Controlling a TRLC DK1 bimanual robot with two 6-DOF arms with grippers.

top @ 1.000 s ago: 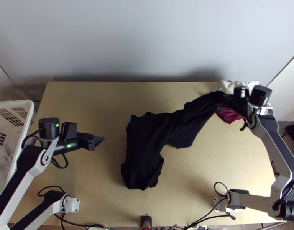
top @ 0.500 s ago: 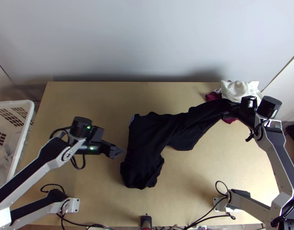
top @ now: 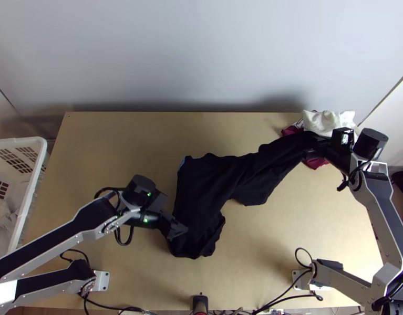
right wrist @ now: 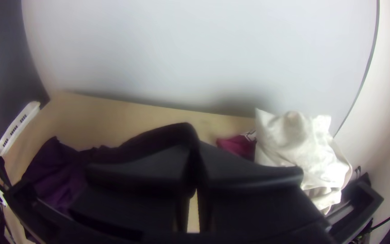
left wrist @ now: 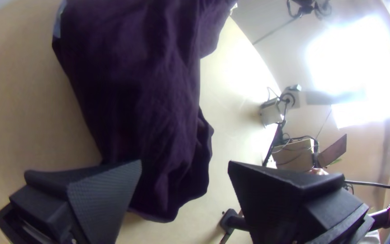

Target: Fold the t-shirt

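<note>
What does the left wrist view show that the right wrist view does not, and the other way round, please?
Left wrist view: the open left gripper and a bright patch of light in the room.

Right wrist view: the right gripper, shut on cloth, a dark red cloth and a white basket.

Both: the dark t-shirt and the wooden table.

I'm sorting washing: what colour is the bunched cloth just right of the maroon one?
The bunched cloth is white; it shows best in the right wrist view.
</note>
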